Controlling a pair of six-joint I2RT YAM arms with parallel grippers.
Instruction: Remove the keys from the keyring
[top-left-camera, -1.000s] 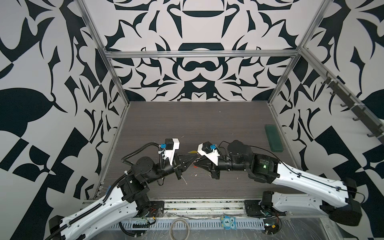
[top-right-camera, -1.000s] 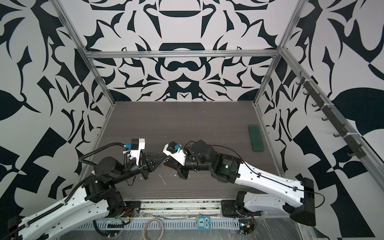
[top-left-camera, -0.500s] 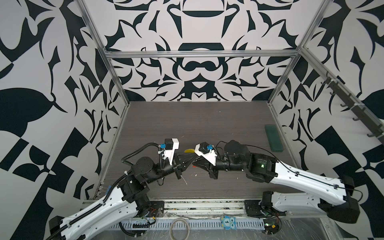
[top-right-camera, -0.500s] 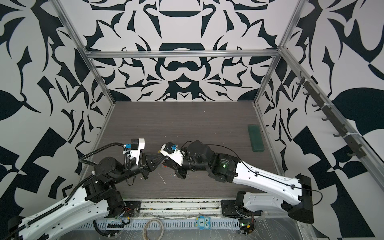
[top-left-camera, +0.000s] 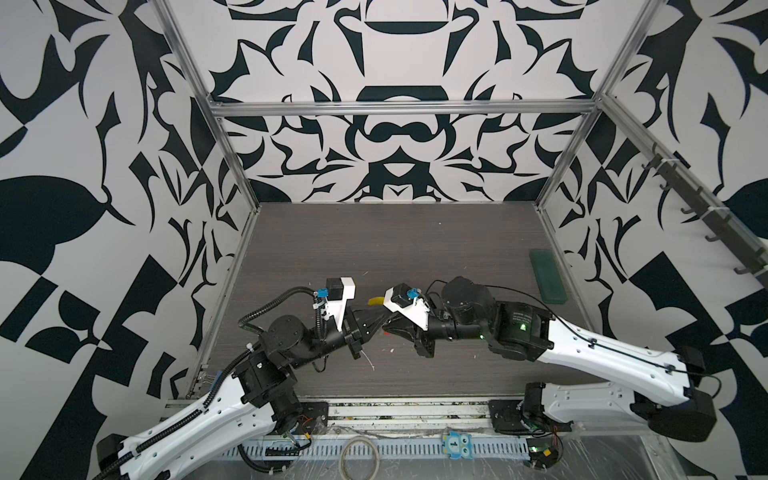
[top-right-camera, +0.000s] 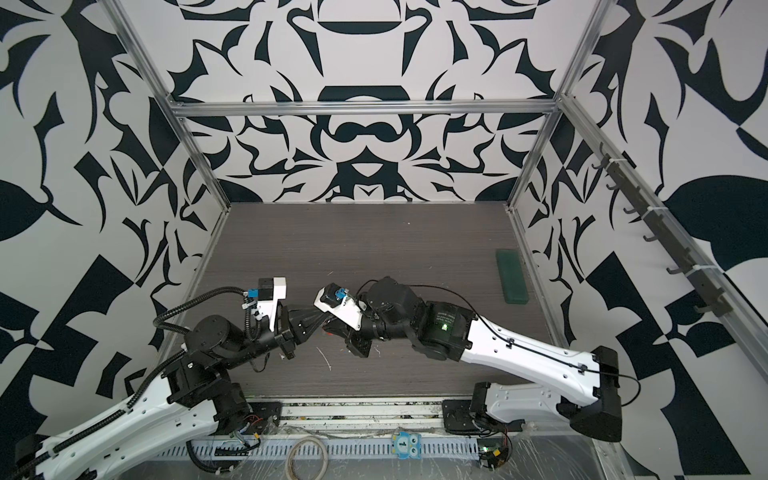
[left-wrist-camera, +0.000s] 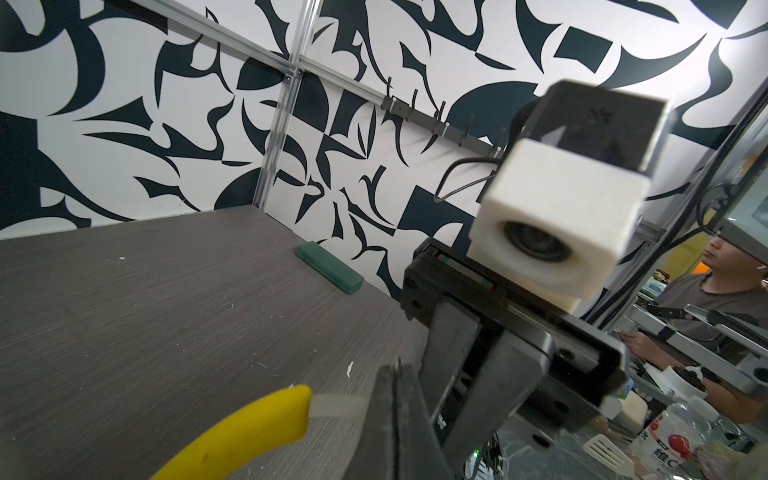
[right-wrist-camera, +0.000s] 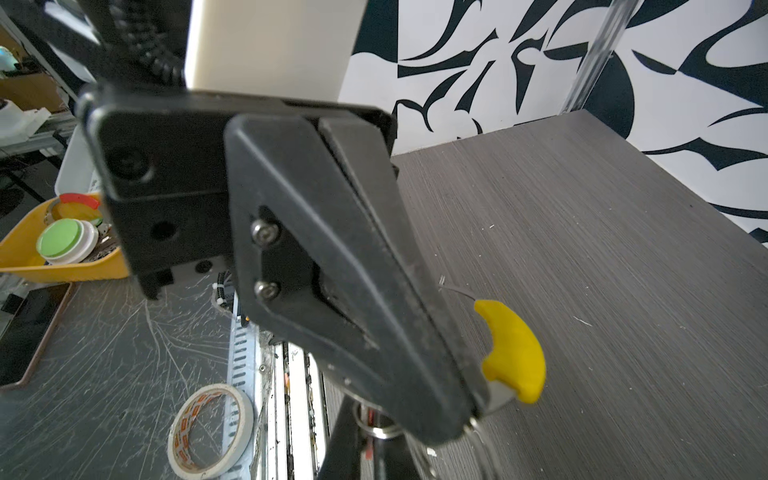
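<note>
Left gripper: clenched on the keyring, pinching its pale band right beside the yellow sleeve. Right gripper: also clenched, tip to tip with the left. A red sliver, probably the red key, sits between its fingers, with a small metal ring at the tips. The view is cropped, so I can't confirm more.

Both hold the keyring off the table, centre and toward the near edge, with the yellow sleeve poking out on the far side. Blue key not visible anywhere.

Progress, my read: nothing is off yet. No key lies loose on the table. The red key looks hooked to the ring and the blue one is unaccounted for, so both are left to do.

Further out: green case far right by the wall, tape roll beyond the near edge.

Writing:
- Blue owl tag on the near rail reads "1".
- Orange print on the tape roll: unreadable.
- Small print on the right arm housing: unreadable.
- Bottle label: unreadable.
</note>
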